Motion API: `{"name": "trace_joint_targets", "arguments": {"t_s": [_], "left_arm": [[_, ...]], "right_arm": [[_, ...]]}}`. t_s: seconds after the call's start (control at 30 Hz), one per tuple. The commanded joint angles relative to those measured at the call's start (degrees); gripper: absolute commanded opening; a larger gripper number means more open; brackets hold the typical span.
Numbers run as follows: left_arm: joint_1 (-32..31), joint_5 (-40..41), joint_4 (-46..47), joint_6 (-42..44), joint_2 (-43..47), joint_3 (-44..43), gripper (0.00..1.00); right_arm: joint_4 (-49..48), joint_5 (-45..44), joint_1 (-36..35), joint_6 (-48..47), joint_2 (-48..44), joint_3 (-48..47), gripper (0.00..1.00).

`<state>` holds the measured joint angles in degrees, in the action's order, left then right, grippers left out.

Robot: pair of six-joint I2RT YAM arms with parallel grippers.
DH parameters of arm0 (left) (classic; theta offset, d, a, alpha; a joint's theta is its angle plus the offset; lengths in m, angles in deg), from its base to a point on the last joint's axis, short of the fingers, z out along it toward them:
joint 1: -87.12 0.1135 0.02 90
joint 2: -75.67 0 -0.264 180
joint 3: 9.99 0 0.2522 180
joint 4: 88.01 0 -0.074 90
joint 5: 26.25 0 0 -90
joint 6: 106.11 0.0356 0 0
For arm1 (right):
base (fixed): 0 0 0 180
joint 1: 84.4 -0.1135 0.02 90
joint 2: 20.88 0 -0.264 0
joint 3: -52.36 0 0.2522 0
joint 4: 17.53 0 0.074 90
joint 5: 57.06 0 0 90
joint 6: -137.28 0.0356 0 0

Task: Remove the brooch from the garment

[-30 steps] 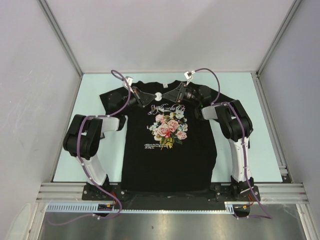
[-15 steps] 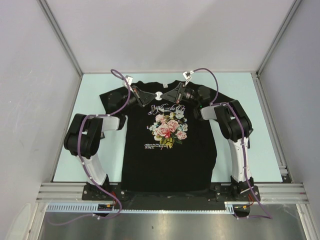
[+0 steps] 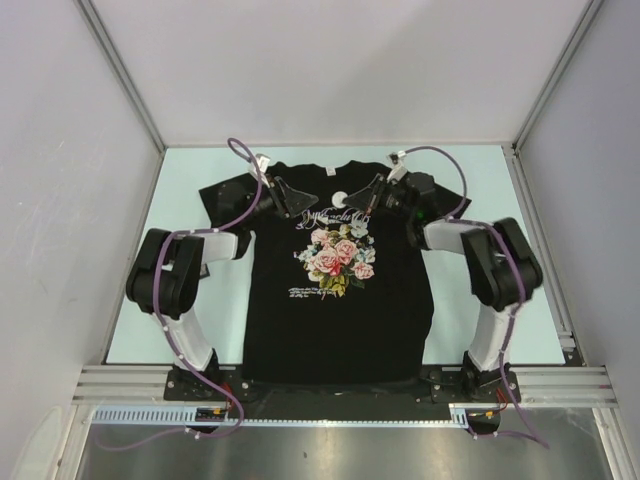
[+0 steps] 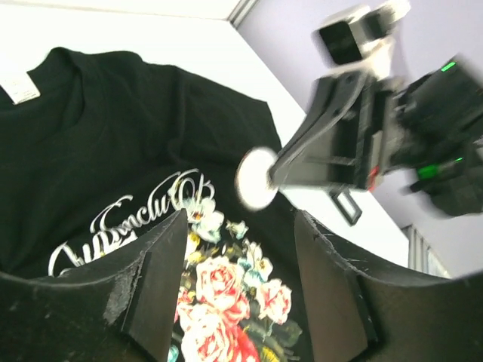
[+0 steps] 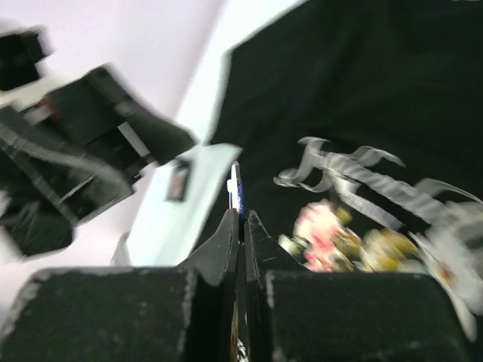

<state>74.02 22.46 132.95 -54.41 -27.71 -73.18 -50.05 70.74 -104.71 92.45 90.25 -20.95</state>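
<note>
Pinches the brooch [image 4: 256, 178] tight between the right fingers [image 5: 226, 234], well above the shirt [image 3: 340, 320] spread flat on the desk [image 3: 480, 170], likely to carry it off, with the left fingers [image 4: 155, 279] wide apart and holding nothing.

Right wrist view is motion-smeared: the brooch [image 5: 237, 188] shows only edge-on, a thin sliver at the right gripper [image 5: 241, 219] tips, face unseen. From the top it's a tiny white dot, no detail. In the left wrist view the left gripper [image 4: 240, 222] blocks the lower garment [image 4: 113, 136] print; the lettering is unreadable.
</note>
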Motion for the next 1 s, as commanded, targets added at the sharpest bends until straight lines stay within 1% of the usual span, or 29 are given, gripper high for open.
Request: {"name": "trace_joint_targets", "arguments": {"t_s": [0.0,0.03,0.07,0.1,0.13,0.17,0.2,0.23,0.27,0.3,0.33,0.37,0.4,0.43,0.47,0.53,0.57,0.6,0.63,0.7,0.8,0.87,0.97], "left_arm": [[0.5,-1.8,-4.4,7.6,5.8,-1.5,0.64],[0.5,-1.2,-7.8,9.0,6.5,-1.5,0.64],[0.5,-0.4,-9.8,10.6,7.6,-1.7,0.65],[0.5,1.1,-12.0,13.8,8.0,-2.0,0.65],[0.5,1.8,-16.0,15.3,8.4,-2.3,0.66],[0.4,2.4,-17.5,16.4,8.4,-3.0,0.66],[0.4,3.0,-18.8,16.9,8.2,-3.3,0.66],[0.4,2.8,-18.6,16.8,8.0,-3.5,0.66],[0.4,2.3,-17.8,15.6,7.8,-3.4,0.66],[0.4,0.8,-16.1,14.8,7.1,-3.5,0.67],[0.4,0.3,-15.4,14.1,6.8,-3.5,0.67],[0.4,-0.1,-15.3,13.4,6.4,-3.9,0.67],[0.3,-0.3,-15.5,13.3,5.9,-4.2,0.67],[0.3,-0.5,-15.8,13.3,5.7,-4.4,0.67],[0.3,-0.5,-16.0,13.4,5.8,-4.6,0.68],[0.2,-0.6,-16.4,13.4,5.6,-4.8,0.68],[0.2,-0.5,-16.4,13.4,5.6,-4.8,0.68],[0.1,-0.6,-16.3,13.4,5.6,-4.7,0.68],[0.1,-0.6,-16.4,13.4,5.6,-4.8,0.68],[0.0,-0.7,-16.4,13.4,5.7,-4.7,0.68],[0.0,-0.5,-16.5,13.3,5.7,-4.6,0.69],[0.0,-0.5,-16.5,13.3,5.5,-4.6,0.69],[0.0,-0.6,-16.5,13.3,5.3,-4.8,0.69]], "right_arm": [[36.5,-20.4,0.9,-14.6,-16.1,1.3,0.00],[41.5,-24.1,1.1,-15.7,-18.5,1.2,0.00],[46.0,-31.9,1.1,-17.0,-23.7,1.1,0.00],[56.5,-36.3,1.1,-17.1,-26.0,0.8,0.00],[61.0,-40.2,1.2,-17.0,-28.7,0.7,0.00],[65.1,-47.3,1.2,-16.6,-30.8,0.4,0.00],[73.3,-50.6,1.2,-15.0,-34.6,0.3,0.00],[77.1,-53.3,1.1,-14.4,-36.1,0.0,0.00],[80.9,-59.6,0.5,-13.4,-37.1,-0.2,0.00],[88.4,-62.6,0.2,-10.6,-38.4,-0.4,0.00],[91.8,-64.7,0.1,-9.5,-38.5,-0.6,0.00],[95.1,-69.6,-0.3,-7.6,-38.5,-0.8,0.00],[101.0,-71.8,-0.9,-6.1,-38.1,-1.0,0.00],[103.5,-74.7,-1.3,-3.8,-37.6,-1.3,0.00],[109.0,-76.4,-1.4,-1.8,-37.0,-2.1,0.00],[113.4,-80.2,-2.9,2.7,-34.4,-2.7,0.00],[117.5,-81.7,-3.1,4.2,-33.4,-2.9,0.00],[119.7,-83.5,-3.2,6.1,-32.0,-3.5,0.00],[122.0,-85.2,-2.4,10.2,-30.0,-3.7,0.00],[122.4,-85.6,-1.7,10.6,-28.4,-3.7,0.00],[122.0,-88.5,0.0,11.9,-25.7,-3.8,0.00],[121.9,-92.4,1.5,12.2,-23.5,-3.9,0.00],[118.9,-92.9,2.8,10.2,-22.1,-4.3,0.00]]}}
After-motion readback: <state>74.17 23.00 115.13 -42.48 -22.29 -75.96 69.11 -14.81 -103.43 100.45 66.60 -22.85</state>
